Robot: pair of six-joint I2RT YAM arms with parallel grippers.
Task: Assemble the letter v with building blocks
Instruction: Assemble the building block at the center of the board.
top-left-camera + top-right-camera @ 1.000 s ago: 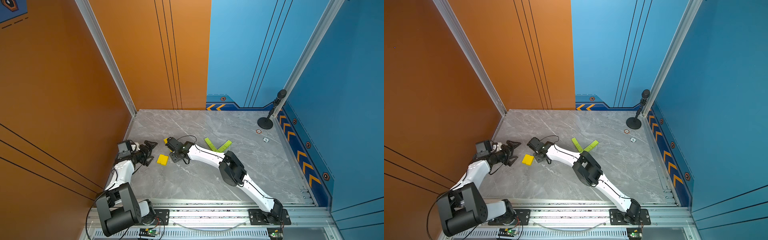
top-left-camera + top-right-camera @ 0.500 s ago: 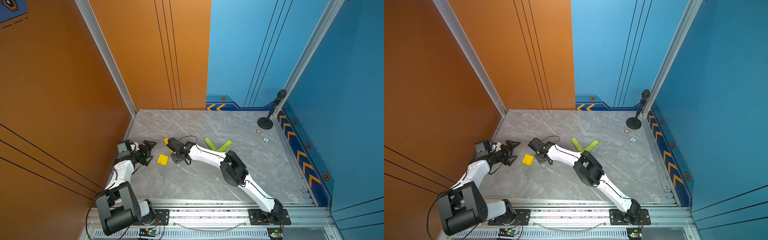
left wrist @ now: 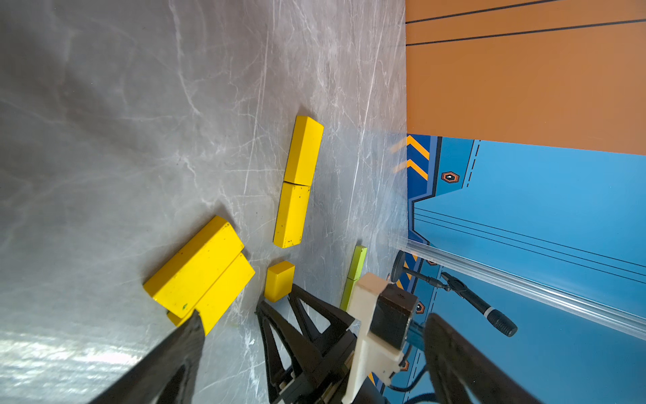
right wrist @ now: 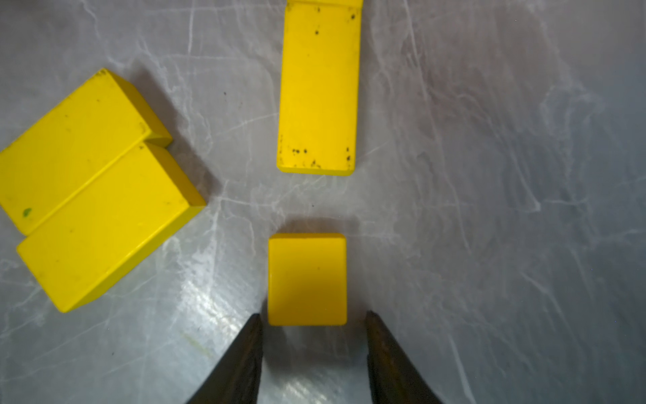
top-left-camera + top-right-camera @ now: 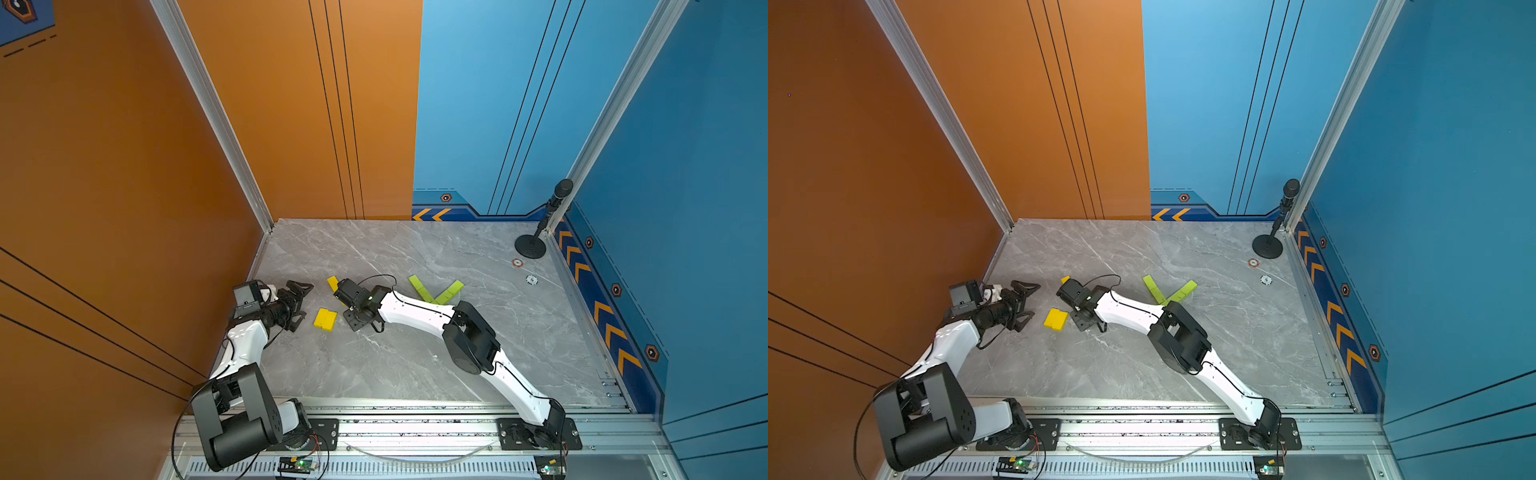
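Note:
Lime-green building blocks lie in a V shape at mid-table. To their left lie yellow building blocks: two bricks end to end, a side-by-side pair, and a small cube. My right gripper points down at the table, jaws open. Its fingertips flank the cube's near edge with thin gaps, not touching it. My left gripper stands wide open and empty just left of the yellow pair. In both top views the right wrist hides the cube.
A microphone stand occupies the far right corner, with two small round markers on the table near it. The orange wall runs close behind my left arm. The metal rail edges the table's front.

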